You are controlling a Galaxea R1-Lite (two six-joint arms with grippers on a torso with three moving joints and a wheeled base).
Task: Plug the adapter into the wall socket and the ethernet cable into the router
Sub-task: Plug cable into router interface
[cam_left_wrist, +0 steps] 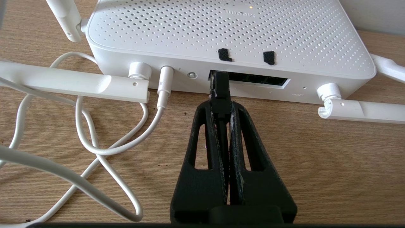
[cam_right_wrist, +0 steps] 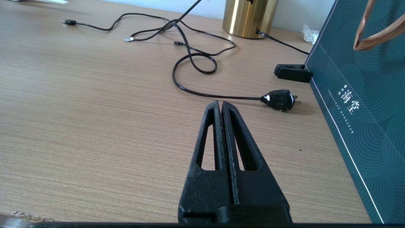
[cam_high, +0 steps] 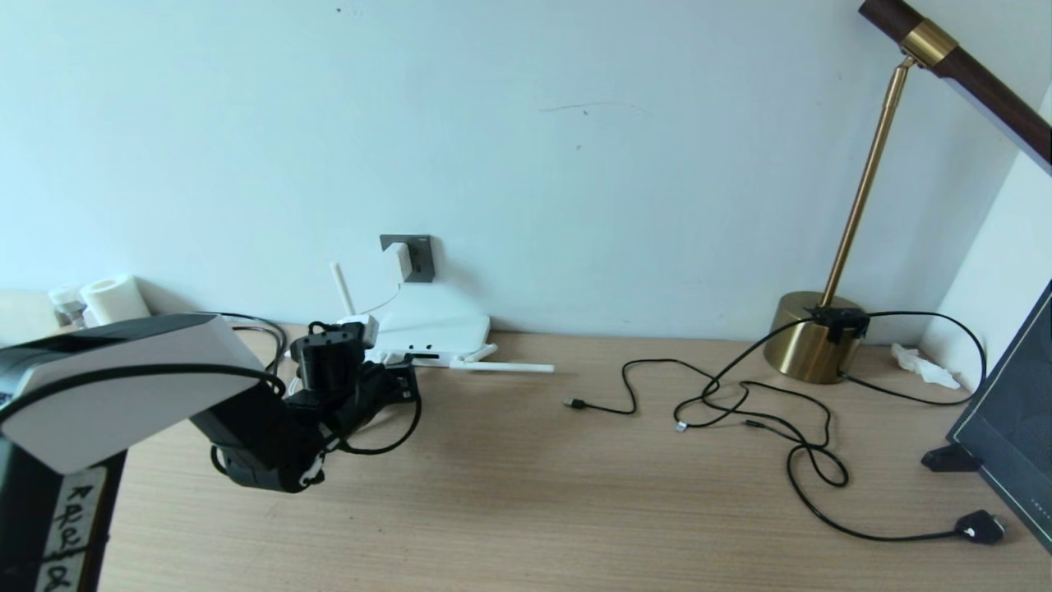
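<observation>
The white adapter (cam_high: 399, 261) sits in the dark-grey wall socket (cam_high: 422, 256), and its thin white cord (cam_left_wrist: 95, 139) runs down to the router's power jack. The flat white router (cam_left_wrist: 227, 34) lies against the wall with its antennas spread out (cam_high: 436, 333). My left gripper (cam_left_wrist: 221, 106) is shut on the ethernet cable's black plug (cam_left_wrist: 220, 90); the plug's tip is in the left end of the router's dark port strip. The black cable loops back under the wrist (cam_high: 393, 441). My right gripper (cam_right_wrist: 221, 104) is shut and empty, low over bare table at the right.
A brass lamp (cam_high: 814, 337) stands at the back right with thin black cables (cam_high: 740, 403) trailing across the table to a black two-pin plug (cam_right_wrist: 280, 99). A dark green board (cam_right_wrist: 357, 104) leans at the right edge on a black clip (cam_right_wrist: 292, 72). White rolls (cam_high: 115, 298) stand at the far left.
</observation>
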